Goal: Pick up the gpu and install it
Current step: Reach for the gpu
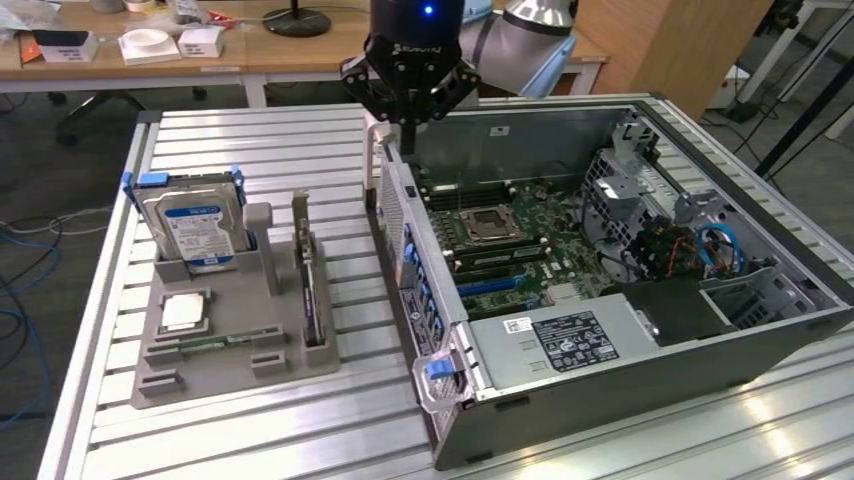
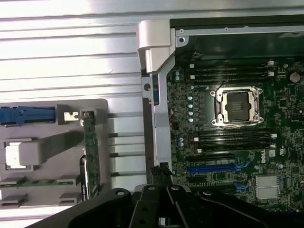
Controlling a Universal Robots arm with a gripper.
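Exterior view: hangs above the far rim of the open computer case (image 1: 627, 395) with jaws pressed together, gripping nothing. Finds the gpu (image 1: 310, 275) standing on edge in a slot of the grey holder (image 1: 227, 375) on the slatted surface (image 1: 267, 130), well apart from the jaws, near the hard drive (image 1: 198, 228) in its blue caddy.

Wrist view: looks down on the gpu (image 2: 90, 152) edge-on in its holder (image 2: 42, 105), beside the case's pale corner post (image 2: 159, 57). Shows the motherboard (image 2: 280, 118) inside. Keeps jaws shut over the case wall, perhaps touching it; hard to tell.
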